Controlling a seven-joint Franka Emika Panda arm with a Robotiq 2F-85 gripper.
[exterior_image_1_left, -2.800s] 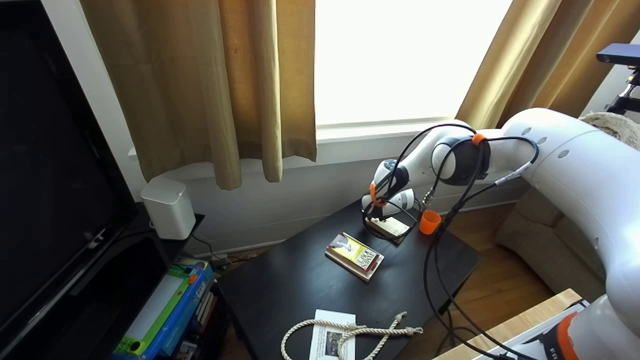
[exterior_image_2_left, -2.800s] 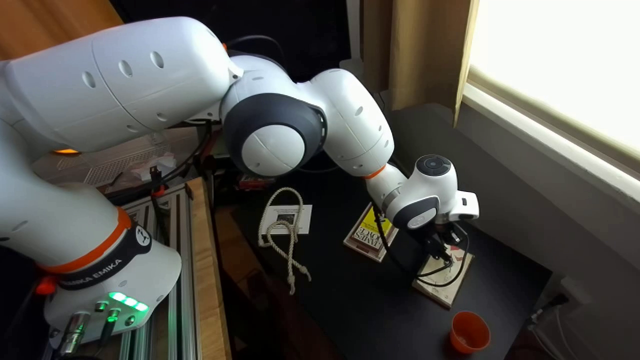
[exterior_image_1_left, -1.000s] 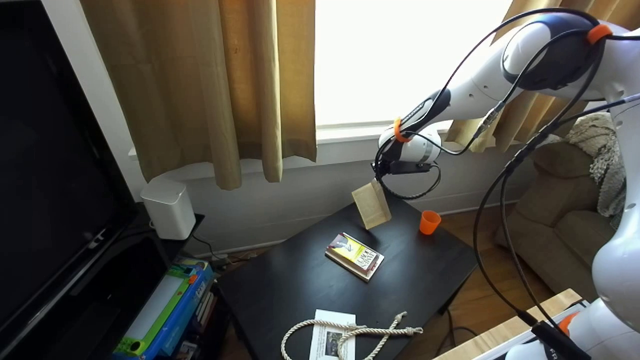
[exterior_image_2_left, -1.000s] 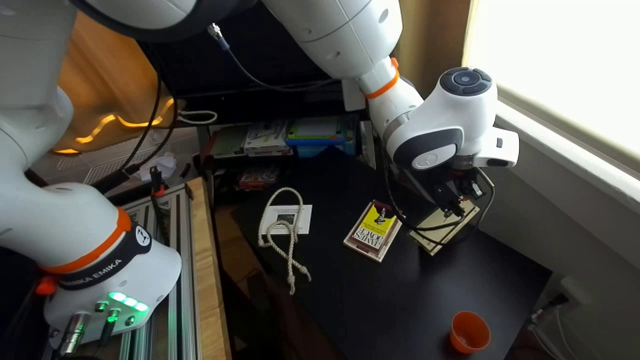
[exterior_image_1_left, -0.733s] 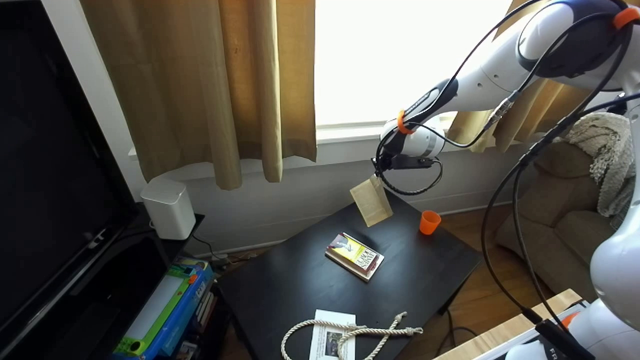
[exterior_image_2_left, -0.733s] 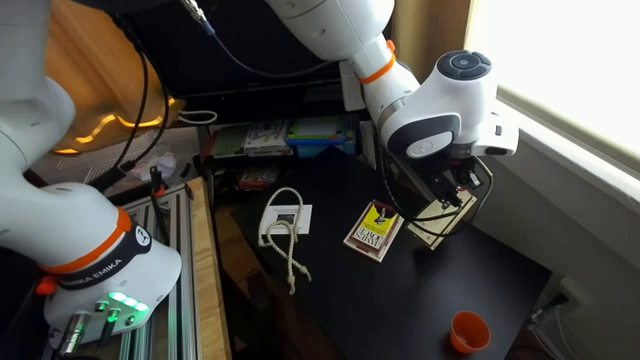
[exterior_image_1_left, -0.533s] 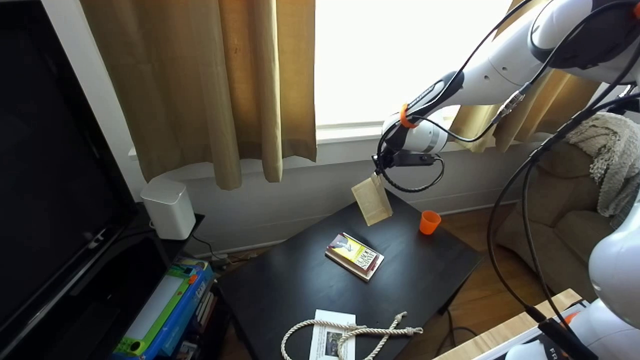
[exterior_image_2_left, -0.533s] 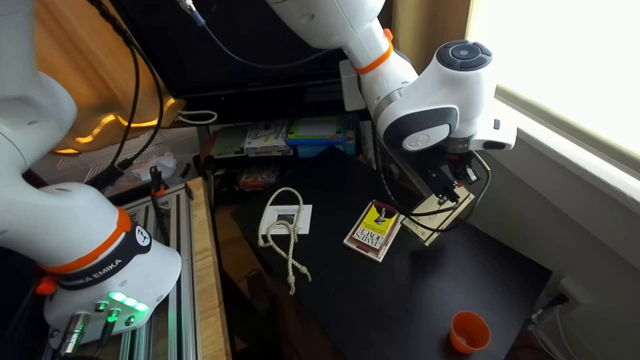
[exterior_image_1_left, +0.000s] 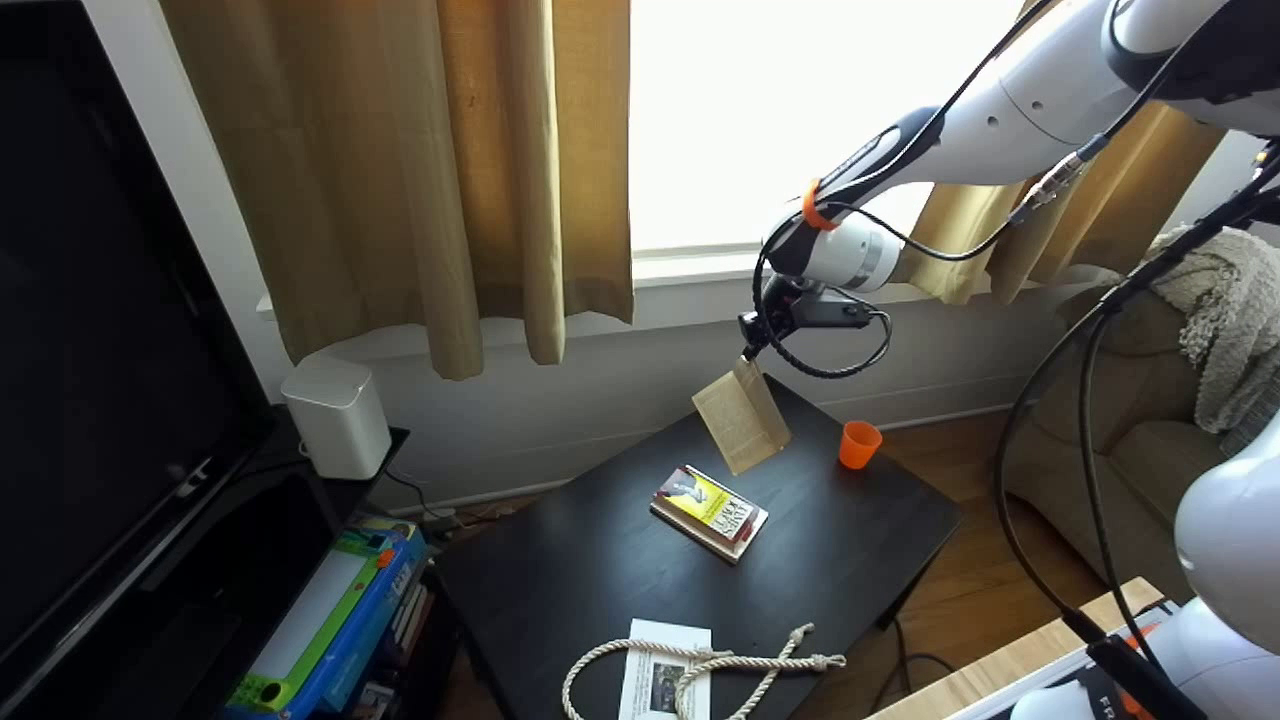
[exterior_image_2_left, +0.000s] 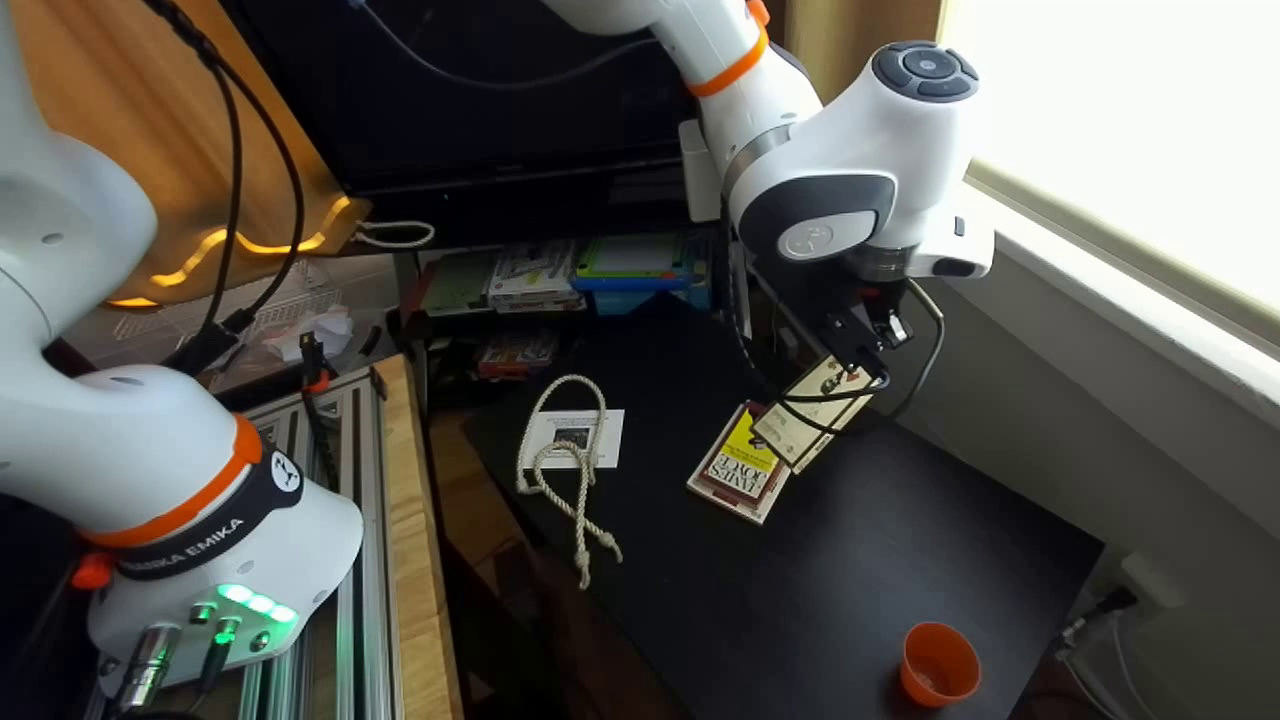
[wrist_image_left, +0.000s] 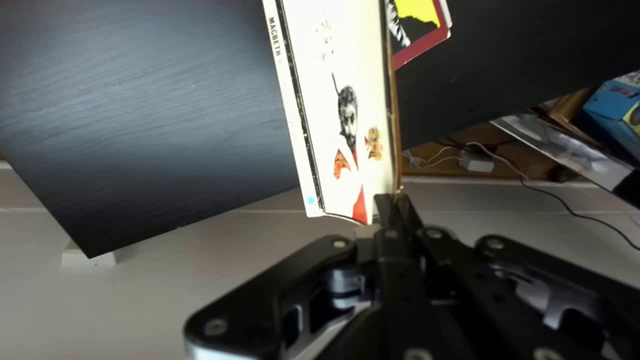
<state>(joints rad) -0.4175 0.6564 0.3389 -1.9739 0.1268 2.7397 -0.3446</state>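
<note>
From where I stand, the gripper (wrist_image_left: 394, 200) clamps the Macbeth book (wrist_image_left: 325, 115) near 1 corner. Move slowly to limit swing; release only once it is supported.

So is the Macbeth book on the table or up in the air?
Up in the air: in both exterior views, the Macbeth book hangs tilted above the table, held near one corner by the gripper.

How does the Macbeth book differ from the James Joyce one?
The Macbeth book hangs tilted from the gripper; the James Joyce book lies flat, ungripped. The Macbeth book's cover is mostly cream; the James Joyce book's is yellow and white, edged dark red. Both have illustrated covers.
</note>
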